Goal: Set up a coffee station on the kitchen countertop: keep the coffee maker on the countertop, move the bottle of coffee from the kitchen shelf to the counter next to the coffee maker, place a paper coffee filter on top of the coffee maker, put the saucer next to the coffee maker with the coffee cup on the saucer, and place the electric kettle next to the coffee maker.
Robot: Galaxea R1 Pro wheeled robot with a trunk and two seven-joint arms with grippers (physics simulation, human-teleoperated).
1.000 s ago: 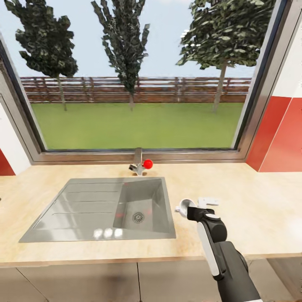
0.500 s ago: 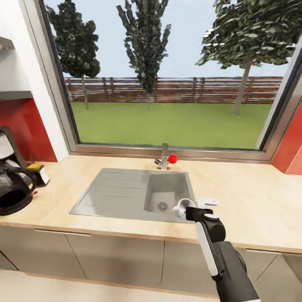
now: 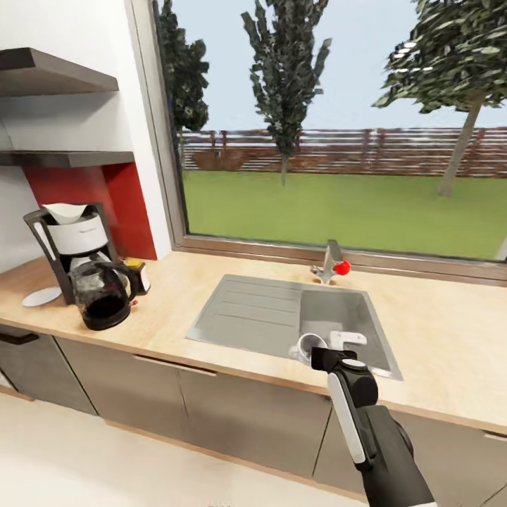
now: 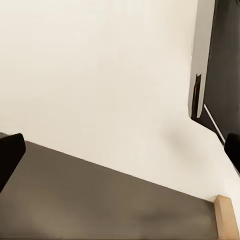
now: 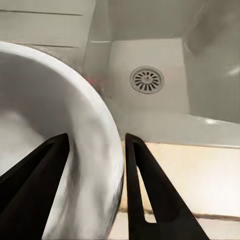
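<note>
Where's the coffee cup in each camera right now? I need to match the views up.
Head view: the coffee cup is low and right of center, at the right claw, over the sink's front edge.
Right wrist view: the cup takes up the near side, its wall pinched between the two dark fingers.
Left wrist view: no cup, just pale floor and a dark panel.
Shared landmark: the sink, whose drain shows past the cup in the right wrist view.

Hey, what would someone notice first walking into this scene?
Probably the right gripper holding the white coffee cup over the sink's front edge. Next, at the counter's left end, the coffee maker with the electric kettle in front and the saucer beside it.
</note>
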